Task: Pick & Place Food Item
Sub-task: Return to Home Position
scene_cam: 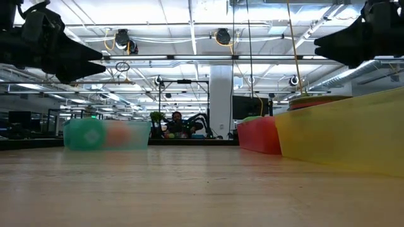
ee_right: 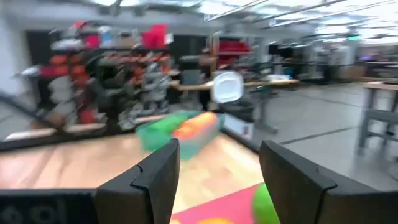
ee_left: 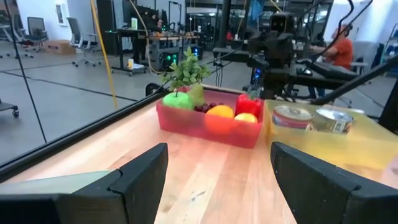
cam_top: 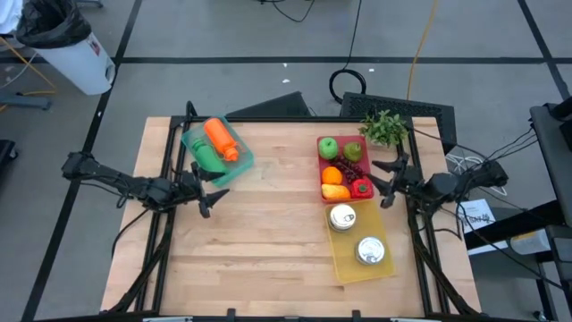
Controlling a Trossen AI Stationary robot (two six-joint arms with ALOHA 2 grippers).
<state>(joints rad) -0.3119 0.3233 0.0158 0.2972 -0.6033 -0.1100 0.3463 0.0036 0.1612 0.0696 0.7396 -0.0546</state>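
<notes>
Wooden surface [cam_top: 259, 259] carries three bins; the yellow bin [cam_top: 344, 264] lies on the right side, end to end with the red bin [cam_top: 319, 179], which sits farther back. Inside the yellow bin stand two round cans with pale metal tops; one can [cam_top: 342, 217] is at the end next to the red bin, and the second can [cam_top: 371, 250] is toward the near end; from the tops I cannot tell which is the green tuna can. The red bin holds fruit, among it a green apple [cam_top: 328, 148] and an orange [cam_top: 332, 175]; a leafy sprig [cam_top: 384, 127] lies at its far corner. Across the surface, at the far left, the green bin [cam_top: 243, 163] sits at an angle with an orange item [cam_top: 219, 139] and a green one in it.

The left claw [cam_top: 214, 199] hangs over bare wood just beside the green bin's near edge; its fingers [ee_left: 140, 177] are spread wide with nothing between them. The right claw [cam_top: 382, 183] hangs just beside the red bin's outer edge, near where the two bins meet; its fingers [ee_right: 155, 177] are about half open and empty. In the low view both claws sit well above the surface.
</notes>
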